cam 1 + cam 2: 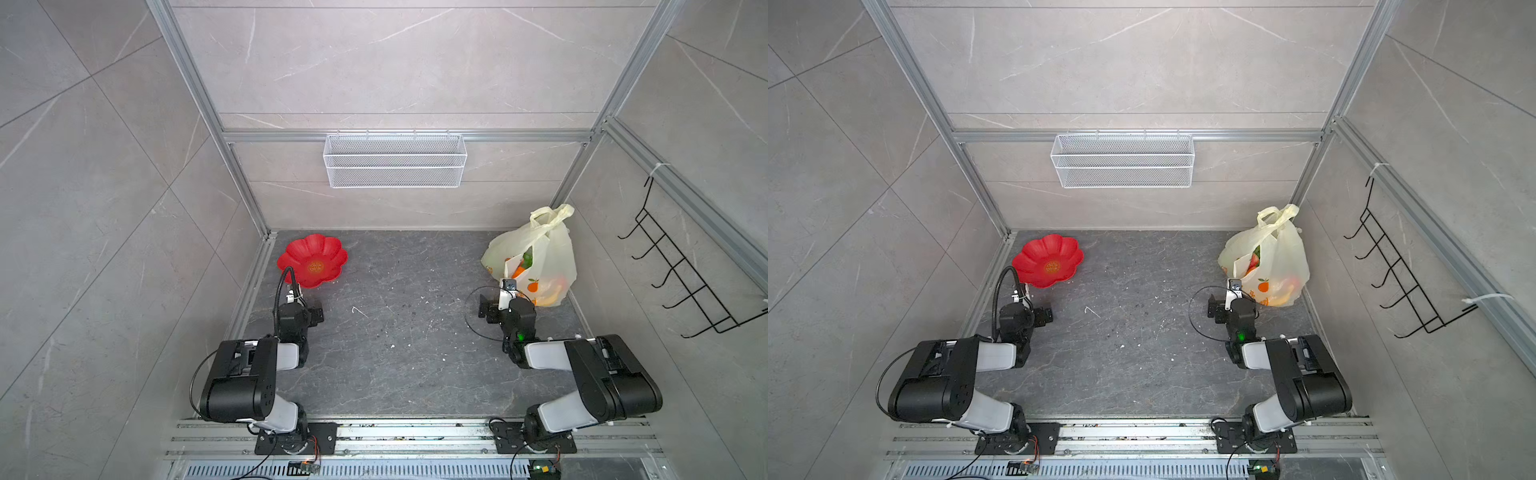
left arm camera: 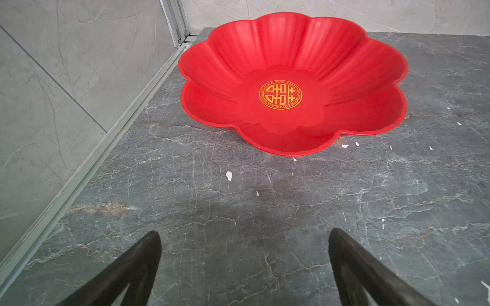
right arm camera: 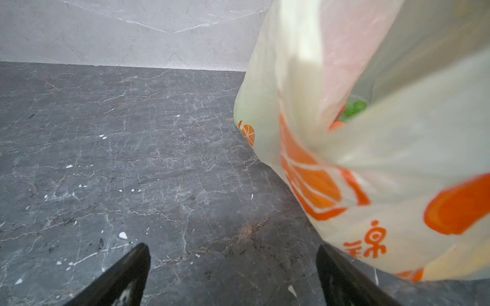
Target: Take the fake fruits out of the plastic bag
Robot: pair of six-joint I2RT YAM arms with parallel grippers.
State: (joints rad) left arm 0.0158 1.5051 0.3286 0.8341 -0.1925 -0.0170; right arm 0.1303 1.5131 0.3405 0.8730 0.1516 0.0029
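The left fingers (image 2: 138,265) stand spread and empty above the bare surface (image 2: 238,212), just short of the red plate (image 2: 291,39). The right fingers (image 3: 127,275) are spread and empty too, one just beside the bag (image 3: 397,159), which stands upright near the surface's far right corner. The fruits (image 1: 525,261) lie inside it, green and orange showing at its mouth.

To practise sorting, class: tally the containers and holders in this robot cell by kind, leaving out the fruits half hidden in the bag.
Red flower-shaped plastic plate: 1
Pale-yellow translucent plastic bag: 1
White wire-mesh wall basket: 1
Black wire hook rack: 1
Total: 4
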